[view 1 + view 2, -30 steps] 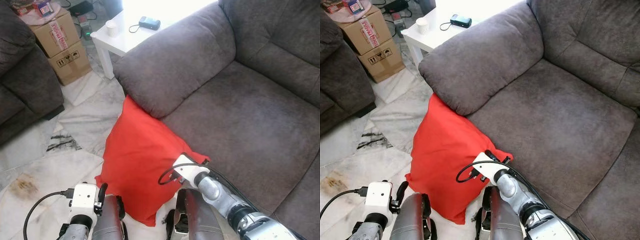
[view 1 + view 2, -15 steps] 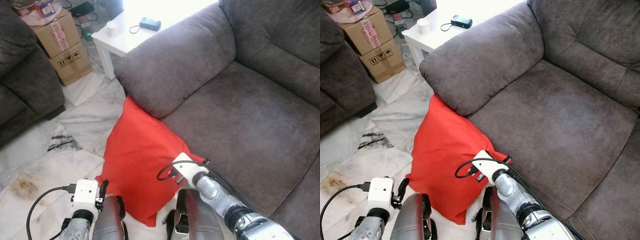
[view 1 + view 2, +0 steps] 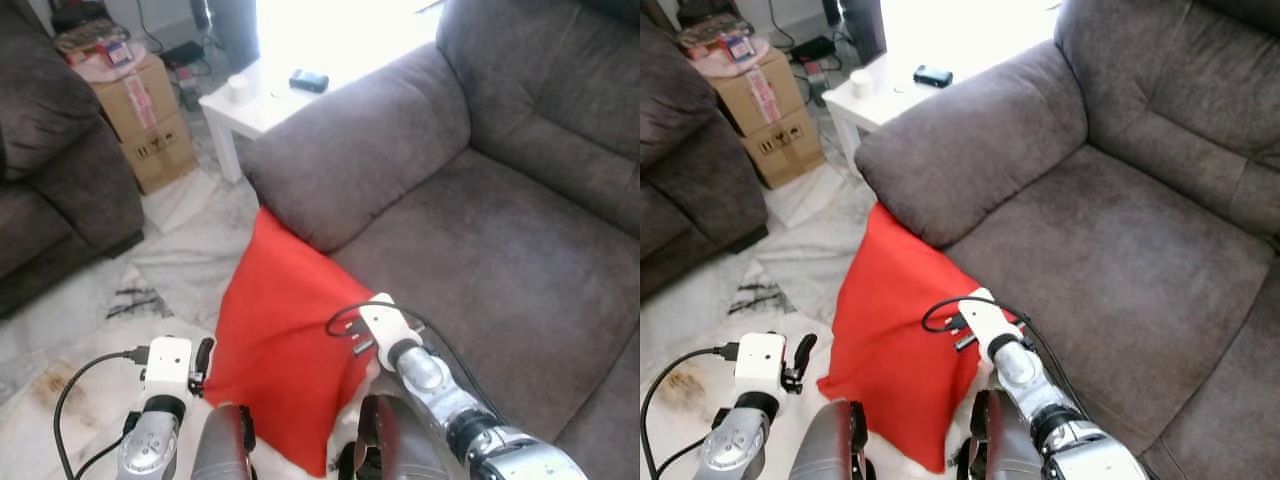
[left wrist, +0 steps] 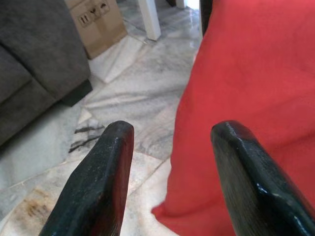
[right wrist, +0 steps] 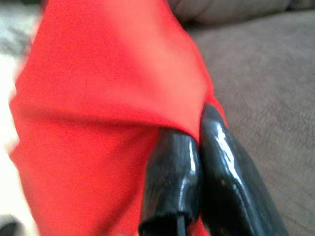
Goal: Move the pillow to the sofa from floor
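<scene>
Now: red pillow (image 3: pixel 285 330) leans against grey sofa (image 3: pixel 480 240) armrest | right gripper (image 5: pixel 199 142) pinches pillow's edge | left gripper (image 4: pixel 170 167) spread beside pillow | white side table (image 3: pixel 262 95), cardboard boxes (image 3: pixel 150 105) far left.

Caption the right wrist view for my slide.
Right end effector shut on the red pillow's edge beside the grey sofa.

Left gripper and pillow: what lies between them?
Bare marble floor; the left wrist view shows the open left gripper just beside the pillow, not touching it.
</scene>
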You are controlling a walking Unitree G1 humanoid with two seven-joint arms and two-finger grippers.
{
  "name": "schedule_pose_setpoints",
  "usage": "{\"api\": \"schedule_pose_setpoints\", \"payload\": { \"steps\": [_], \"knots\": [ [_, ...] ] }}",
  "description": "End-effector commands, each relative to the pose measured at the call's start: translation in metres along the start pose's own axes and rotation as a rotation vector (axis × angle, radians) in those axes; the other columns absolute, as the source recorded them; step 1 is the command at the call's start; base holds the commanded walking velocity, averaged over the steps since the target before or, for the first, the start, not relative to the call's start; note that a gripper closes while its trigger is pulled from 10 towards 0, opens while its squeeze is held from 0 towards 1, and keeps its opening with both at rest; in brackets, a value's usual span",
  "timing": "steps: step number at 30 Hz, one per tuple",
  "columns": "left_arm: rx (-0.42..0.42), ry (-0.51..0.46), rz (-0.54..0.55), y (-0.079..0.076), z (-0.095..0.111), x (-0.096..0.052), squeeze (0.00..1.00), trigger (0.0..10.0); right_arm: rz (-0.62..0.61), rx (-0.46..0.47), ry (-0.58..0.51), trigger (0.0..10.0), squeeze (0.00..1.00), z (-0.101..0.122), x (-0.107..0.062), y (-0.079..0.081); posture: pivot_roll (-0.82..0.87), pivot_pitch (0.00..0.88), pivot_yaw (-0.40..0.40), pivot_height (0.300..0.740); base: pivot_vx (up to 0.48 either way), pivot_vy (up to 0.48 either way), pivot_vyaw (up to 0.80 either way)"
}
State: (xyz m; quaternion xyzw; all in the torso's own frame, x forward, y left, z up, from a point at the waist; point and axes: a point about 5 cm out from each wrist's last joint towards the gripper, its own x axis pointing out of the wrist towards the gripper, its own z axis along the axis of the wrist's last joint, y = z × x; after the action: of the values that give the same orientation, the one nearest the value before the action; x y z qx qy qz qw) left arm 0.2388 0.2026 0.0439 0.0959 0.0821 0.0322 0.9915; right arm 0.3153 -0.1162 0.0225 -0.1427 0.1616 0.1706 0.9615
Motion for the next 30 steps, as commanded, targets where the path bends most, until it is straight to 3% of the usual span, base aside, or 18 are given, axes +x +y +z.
{"api": "schedule_pose_setpoints", "payload": {
  "steps": [1,4,8,14,19,30],
  "knots": [
    [-0.017,0.007,0.018,0.005,-0.004,-0.003,0.00,10.0,-0.045,0.103,-0.102,10.0,0.00,0.015,0.001,-0.012,0.10,0.055,-0.012,0.619,0.000,0.000,0.00],
    [-0.053,-0.034,0.031,0.009,0.005,-0.003,0.00,10.0,-0.077,0.246,-0.159,10.0,0.00,0.016,-0.004,-0.024,0.08,0.043,0.003,0.619,0.000,0.000,0.00],
    [-0.064,-0.072,0.025,0.011,0.014,0.002,0.00,10.0,-0.114,0.351,-0.221,10.0,0.00,0.019,-0.008,-0.033,0.07,0.035,0.019,0.619,0.000,0.000,0.00],
    [-0.111,-0.111,-0.001,0.008,0.026,0.015,0.00,10.0,-0.083,0.408,-0.289,10.0,0.00,0.025,-0.011,-0.030,0.05,0.017,0.037,0.619,0.000,0.000,0.00],
    [-0.116,-0.111,-0.017,0.006,0.029,0.019,0.00,10.0,-0.071,0.406,-0.247,10.0,0.00,0.018,-0.012,-0.024,0.06,0.000,0.045,0.619,0.000,0.000,0.00],
    [-0.076,-0.170,-0.053,0.000,0.040,0.008,0.00,10.0,-0.082,0.436,-0.332,10.0,0.00,0.017,-0.026,-0.029,0.07,0.000,0.046,0.619,0.000,0.000,0.00]
  ]
}}
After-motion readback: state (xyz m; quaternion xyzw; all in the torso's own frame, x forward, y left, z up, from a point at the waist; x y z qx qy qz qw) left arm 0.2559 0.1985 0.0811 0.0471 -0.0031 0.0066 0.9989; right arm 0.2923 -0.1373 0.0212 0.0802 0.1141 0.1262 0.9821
